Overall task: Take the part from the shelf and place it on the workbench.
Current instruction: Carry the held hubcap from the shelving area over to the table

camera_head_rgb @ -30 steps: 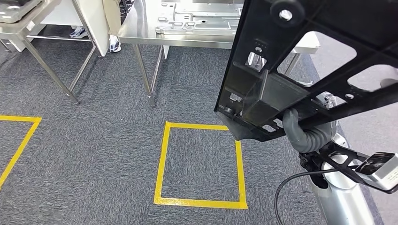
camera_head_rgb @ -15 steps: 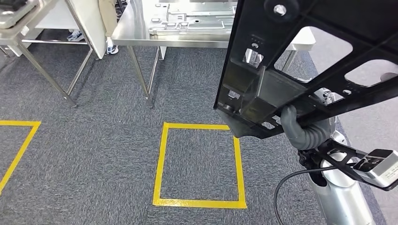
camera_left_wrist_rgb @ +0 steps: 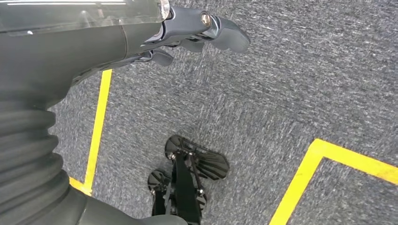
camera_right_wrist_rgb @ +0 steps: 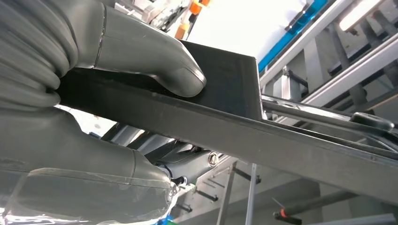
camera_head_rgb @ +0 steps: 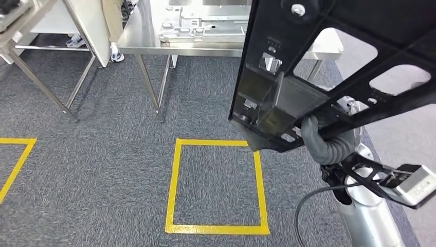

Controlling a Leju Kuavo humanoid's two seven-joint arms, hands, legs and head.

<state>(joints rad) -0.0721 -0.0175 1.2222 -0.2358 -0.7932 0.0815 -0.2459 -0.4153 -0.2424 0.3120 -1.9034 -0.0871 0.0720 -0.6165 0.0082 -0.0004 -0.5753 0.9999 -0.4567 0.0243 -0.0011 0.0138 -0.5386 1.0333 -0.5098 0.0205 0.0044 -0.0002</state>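
In the head view a large black frame part point(camera_head_rgb: 288, 98) with cut-out windows fills the upper right. My right hand point(camera_head_rgb: 321, 144) grips its lower edge from below and holds it up in the air, tilted. Seen from the right wrist, the thumb point(camera_right_wrist_rgb: 150, 61) presses on the part's flat black bar point(camera_right_wrist_rgb: 225, 131) with the palm beneath it. The steel workbench point(camera_head_rgb: 180, 51) stands ahead at top centre, with flat metal pieces point(camera_head_rgb: 200, 28) lying on it. My left hand point(camera_left_wrist_rgb: 187, 33) hangs over the grey carpet, fingers loosely apart, holding nothing.
A yellow tape square point(camera_head_rgb: 172, 185) marks the carpet just in front of me. A second steel table point(camera_head_rgb: 41, 85) stands at the far left. A white panel point(camera_head_rgb: 92, 25) and a person's shoes point(camera_head_rgb: 115, 54) are beside the workbench's left legs.
The whole view has shifted a little: the workbench and floor square have slid left and slightly nearer, so the camera has moved. The part stays held the same way.
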